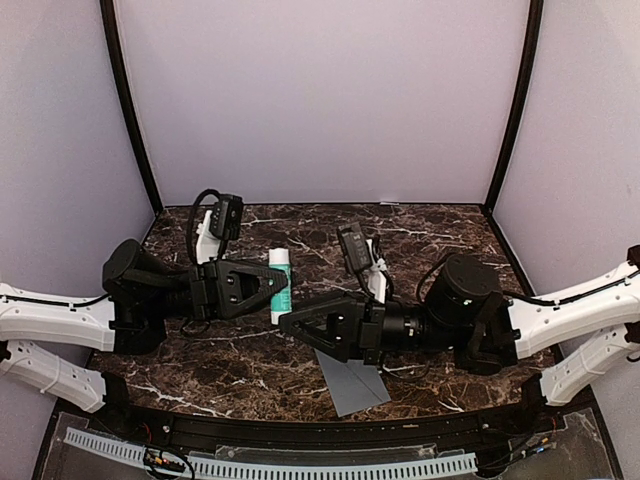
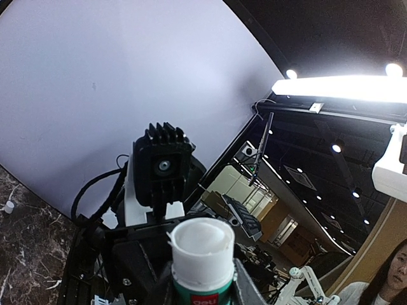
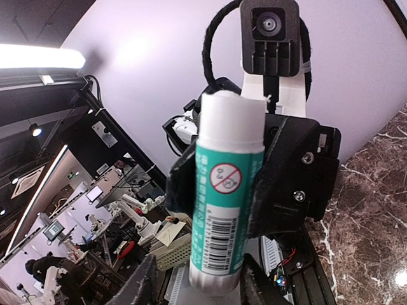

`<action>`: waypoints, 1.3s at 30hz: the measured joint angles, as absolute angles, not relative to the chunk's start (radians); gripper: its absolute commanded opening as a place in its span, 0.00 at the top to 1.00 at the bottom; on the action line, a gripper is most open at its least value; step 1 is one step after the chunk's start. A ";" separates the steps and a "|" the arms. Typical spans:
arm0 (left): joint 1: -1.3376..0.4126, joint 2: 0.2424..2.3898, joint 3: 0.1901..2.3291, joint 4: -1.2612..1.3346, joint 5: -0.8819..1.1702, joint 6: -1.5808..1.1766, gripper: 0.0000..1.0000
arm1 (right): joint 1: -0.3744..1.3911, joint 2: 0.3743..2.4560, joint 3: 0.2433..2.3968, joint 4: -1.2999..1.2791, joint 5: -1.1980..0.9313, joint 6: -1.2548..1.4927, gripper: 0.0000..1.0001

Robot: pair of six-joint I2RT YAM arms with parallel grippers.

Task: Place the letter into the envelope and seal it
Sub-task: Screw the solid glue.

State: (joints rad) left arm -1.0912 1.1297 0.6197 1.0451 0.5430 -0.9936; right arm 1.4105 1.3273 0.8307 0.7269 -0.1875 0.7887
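Observation:
A green and white glue stick (image 1: pixel 281 284) stands upright above the table. My left gripper (image 1: pixel 268 288) is shut on its body. In the left wrist view the stick (image 2: pixel 200 248) is capped, with the cap's white end showing at its top, between my left gripper's jaws (image 2: pixel 202 289). In the right wrist view the stick (image 3: pixel 226 203) has black fingers clamped on its middle. My right gripper (image 3: pixel 198 287) stands open around the stick's base, with a gap on the left side; it also shows in the top view (image 1: pixel 288 322). The slate-grey envelope (image 1: pixel 352 382) lies flat under my right arm. No letter is visible.
The dark marble table (image 1: pixel 440 230) is enclosed by pale walls on three sides. A small white object (image 2: pixel 7 206) lies on the table at the left. Both arms meet over the table's middle, and a perforated rail (image 1: pixel 300 465) runs along the near edge.

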 measured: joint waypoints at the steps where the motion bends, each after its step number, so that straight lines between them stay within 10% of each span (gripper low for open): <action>1: -1.092 1.131 0.620 1.048 0.544 -0.997 1.00 | 1.411 1.330 0.834 0.726 -0.191 0.788 0.68; 22: -1.091 1.126 0.620 1.010 0.526 -0.965 1.00 | 1.407 1.309 0.841 0.637 -0.127 0.778 0.94; 39: -1.056 1.096 0.657 0.691 0.212 -0.840 1.00 | 1.407 1.476 1.293 -0.117 0.255 0.788 1.00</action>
State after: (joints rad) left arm -1.0557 1.0962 0.6567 0.6910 0.2123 -0.8402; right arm 1.4071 1.4761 1.2934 -0.1169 0.2546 0.7876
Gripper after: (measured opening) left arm 0.233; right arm 0.188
